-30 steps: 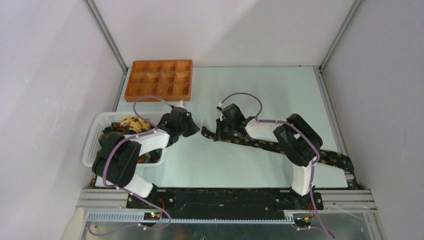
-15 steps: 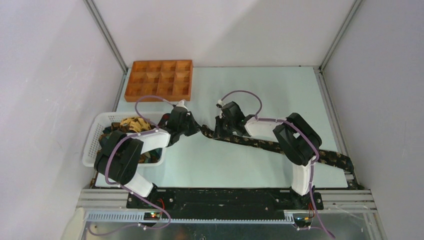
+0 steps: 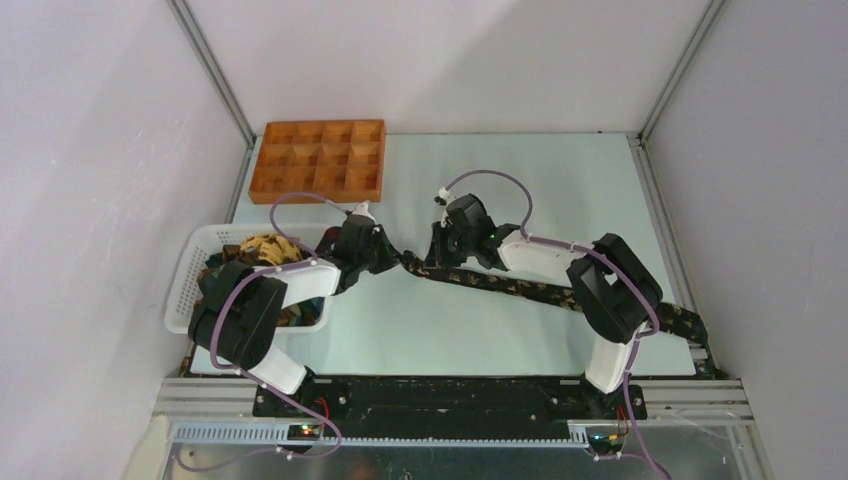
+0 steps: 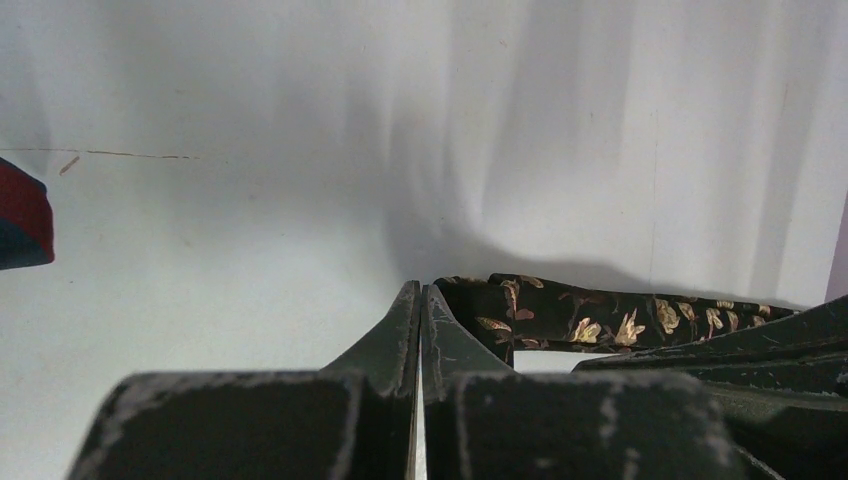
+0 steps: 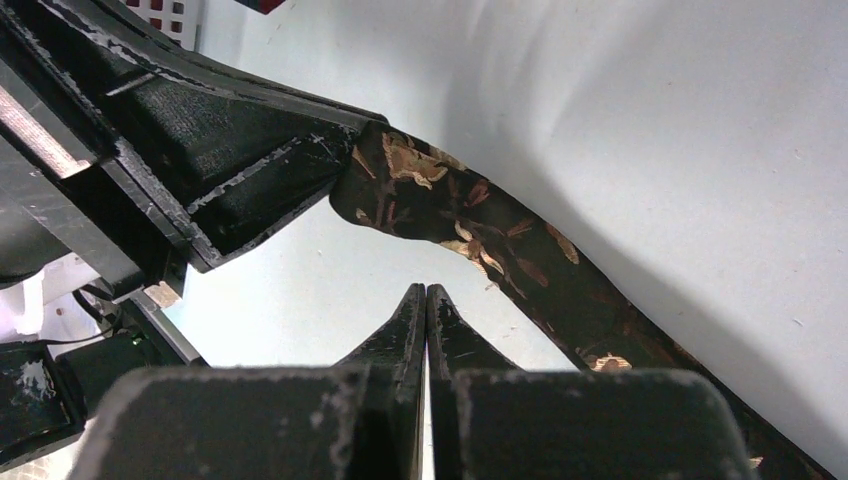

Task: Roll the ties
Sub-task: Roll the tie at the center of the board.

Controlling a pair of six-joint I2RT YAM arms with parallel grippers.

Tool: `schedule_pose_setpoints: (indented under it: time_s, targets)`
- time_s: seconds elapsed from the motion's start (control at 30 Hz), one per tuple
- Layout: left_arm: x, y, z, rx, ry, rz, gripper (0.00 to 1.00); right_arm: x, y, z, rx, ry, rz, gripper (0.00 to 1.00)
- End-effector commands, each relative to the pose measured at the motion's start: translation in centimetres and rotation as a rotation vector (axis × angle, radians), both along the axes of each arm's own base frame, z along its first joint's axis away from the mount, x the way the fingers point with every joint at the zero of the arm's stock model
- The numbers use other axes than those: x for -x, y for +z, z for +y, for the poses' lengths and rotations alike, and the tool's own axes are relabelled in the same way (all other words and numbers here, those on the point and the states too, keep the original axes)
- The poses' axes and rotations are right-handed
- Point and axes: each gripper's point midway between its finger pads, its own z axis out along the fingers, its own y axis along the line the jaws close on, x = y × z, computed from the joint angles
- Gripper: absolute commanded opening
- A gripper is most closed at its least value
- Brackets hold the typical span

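Landmark: the white plastic basket [image 3: 188, 280] is rectangular with rounded corners, and its walls are a grid of small holes.
Heap of ties: the heap of ties [image 3: 262, 248] lies inside the basket. It is crumpled soft cloth, in mixed colours and patterns, piled to about the rim. The number of ties cannot be told.
Stretched tie: the stretched tie [image 3: 520, 287] is one long, narrow, flat band of dark leafy fabric. It lies to the right of the basket. Its nearest end is a short way off the basket's right wall, and its far tail is well apart from the basket, slanting toward the near side.
Tie end nearest the basket: this end is blunt and thick and looks doubled over. It is raised a little, with a soft shadow beneath.
Left gripper: the left gripper [image 3: 392, 256] is between the basket and the stretched tie. Its fingers are black, scuffed wedges pressed tip to tip. The tie's end touches one fingertip. No cloth shows between the fingers, and whether the very tip pinches it cannot be told.
Right gripper: the right gripper [image 5: 426, 295] is farther from the basket than the left one, above the stretched tie. Its worn black fingers are closed flat together with nothing between them, and the tie runs past beside them.
Orange tray: the orange tray [image 3: 315, 196] is rigid and rectangular, divided into square compartments. It sits beyond the basket's far right corner, apart from it.
Table: the table [image 3: 520, 180] is a smooth, pale, matte sheet spreading right of the basket.
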Motion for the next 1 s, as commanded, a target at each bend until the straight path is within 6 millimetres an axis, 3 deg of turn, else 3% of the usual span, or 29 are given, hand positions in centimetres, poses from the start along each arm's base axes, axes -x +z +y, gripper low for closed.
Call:
schedule_pose_setpoints:
  time_s: [0.0,0.63,0.97]
  targets:
    - [-0.2,0.7,-0.2,0.029,-0.001,-0.025,0.0,-1.7,1.3,0.3,-0.031,-0.048,-0.03,0.0]
    - [-0.2,2.3,-0.9,0.062,-0.031,-0.06,0.0,-2.3,-2.9,1.6,-0.051,-0.052,0.03,0.0]
    - [0.7,4.0,-3.4,0.099,-0.105,-0.084,0.0,-1.8,-3.9,1.9,-0.049,-0.04,0.056,0.0]
